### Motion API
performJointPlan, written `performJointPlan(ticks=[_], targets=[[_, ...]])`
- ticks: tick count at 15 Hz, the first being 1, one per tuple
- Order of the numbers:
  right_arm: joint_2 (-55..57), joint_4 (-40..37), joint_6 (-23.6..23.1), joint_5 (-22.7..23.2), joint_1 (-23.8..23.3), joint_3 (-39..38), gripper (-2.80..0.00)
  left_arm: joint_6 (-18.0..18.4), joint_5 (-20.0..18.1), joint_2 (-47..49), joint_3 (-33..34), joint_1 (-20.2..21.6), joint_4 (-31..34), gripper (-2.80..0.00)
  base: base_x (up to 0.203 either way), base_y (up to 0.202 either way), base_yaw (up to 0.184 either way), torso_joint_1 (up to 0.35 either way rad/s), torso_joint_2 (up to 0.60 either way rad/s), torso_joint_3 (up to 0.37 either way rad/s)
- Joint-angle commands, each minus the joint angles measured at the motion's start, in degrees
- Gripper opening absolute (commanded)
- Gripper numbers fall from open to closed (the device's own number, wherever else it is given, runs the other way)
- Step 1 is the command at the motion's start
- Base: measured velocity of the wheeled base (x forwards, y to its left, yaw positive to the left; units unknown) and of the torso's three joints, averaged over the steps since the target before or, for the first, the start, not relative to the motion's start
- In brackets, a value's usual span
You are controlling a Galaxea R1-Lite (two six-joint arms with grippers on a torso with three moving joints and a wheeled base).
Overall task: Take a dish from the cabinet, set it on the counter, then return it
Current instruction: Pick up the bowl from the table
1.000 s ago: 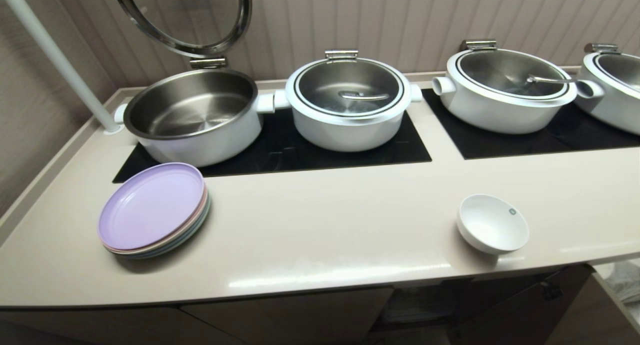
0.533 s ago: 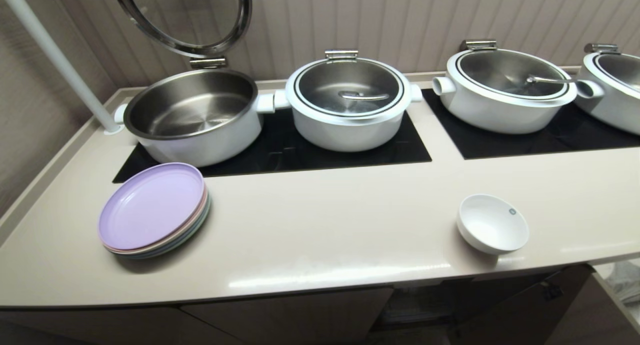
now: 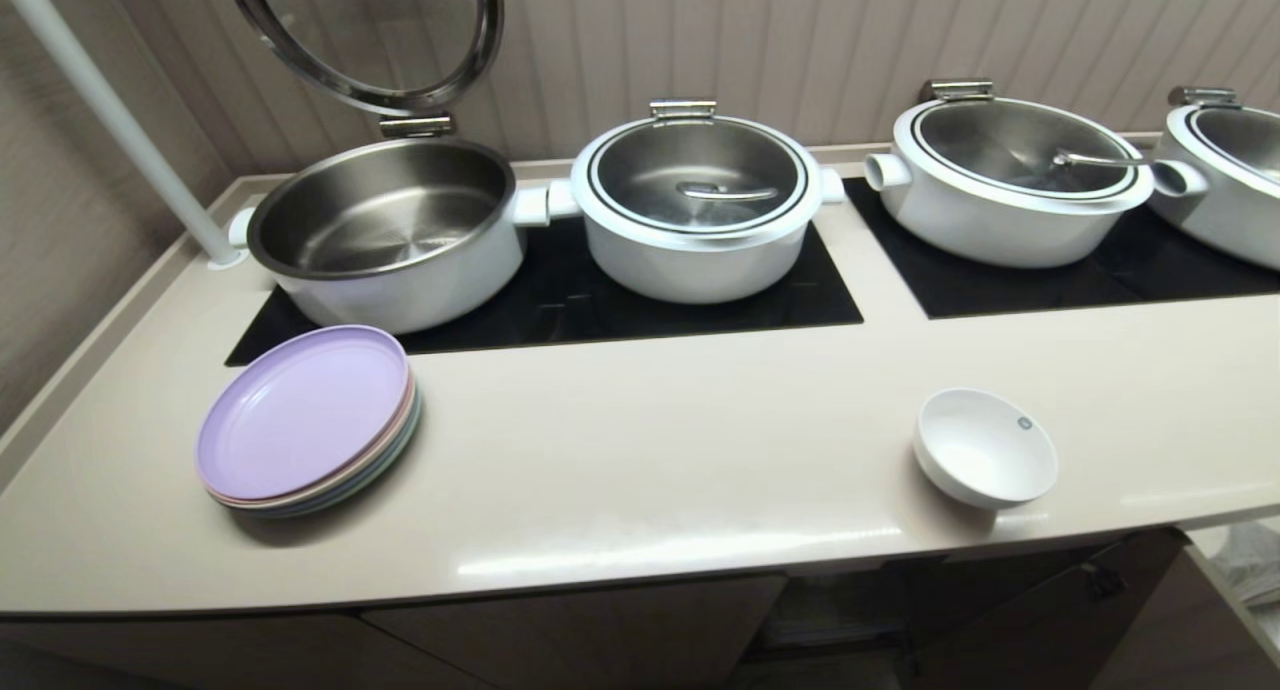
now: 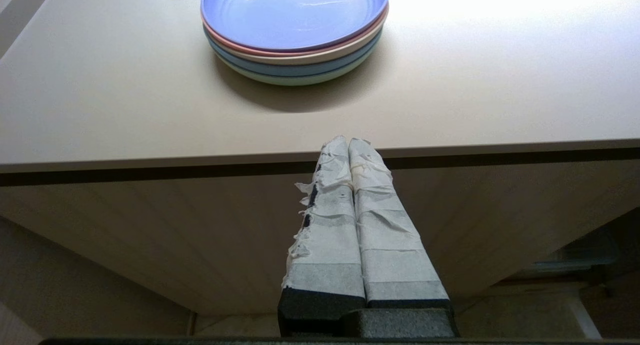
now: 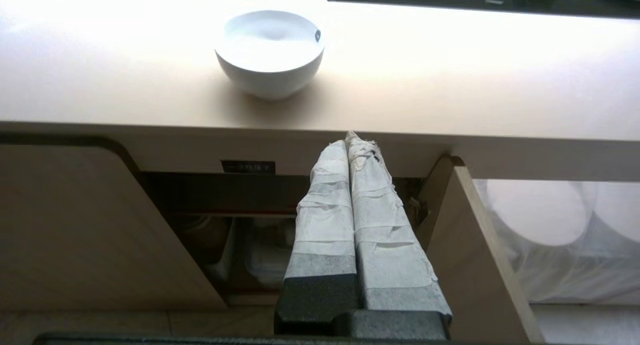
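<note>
The dish [image 3: 986, 458] stands upright near the counter's [image 3: 640, 450] front edge, right end. Only the wrist views show the grippers: the right gripper [image 5: 353, 141] (empty, fingers pressed together) below that edge before the open cabinet [image 5: 210, 205]; the left gripper [image 4: 348, 144] likewise closed, empty.

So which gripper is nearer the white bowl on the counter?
Right. The right gripper sits shut below the counter edge in front of the white bowl; the left gripper sits shut before the plate stack.

Head above — wrists below counter [image 3: 640, 490]
</note>
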State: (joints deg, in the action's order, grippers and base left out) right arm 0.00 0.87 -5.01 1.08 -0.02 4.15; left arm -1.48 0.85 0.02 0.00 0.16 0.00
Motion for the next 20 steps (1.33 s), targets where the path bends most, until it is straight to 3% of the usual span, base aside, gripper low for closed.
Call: performJointPlan(ticks=[1, 4, 20], targets=[[0.3, -2.6, 0.1, 0.8, 0.0, 4.7, -2.80, 0.0, 0.0, 0.0, 0.0, 0.0, 0.0, -2.80, 0.000, 0.000, 0.000, 0.000, 0.00, 0.000], [3.5, -6.1, 0.2, 2.7, 0.0, 9.7, -2.80, 0.0, 0.0, 0.0, 0.0, 0.0, 0.0, -2.80, 0.000, 0.000, 0.000, 0.000, 0.00, 0.000], [3.5, -6.1, 0.2, 2.7, 0.0, 9.7, -2.80, 0.0, 0.0, 0.0, 0.0, 0.0, 0.0, -2.80, 0.000, 0.000, 0.000, 0.000, 0.00, 0.000]])
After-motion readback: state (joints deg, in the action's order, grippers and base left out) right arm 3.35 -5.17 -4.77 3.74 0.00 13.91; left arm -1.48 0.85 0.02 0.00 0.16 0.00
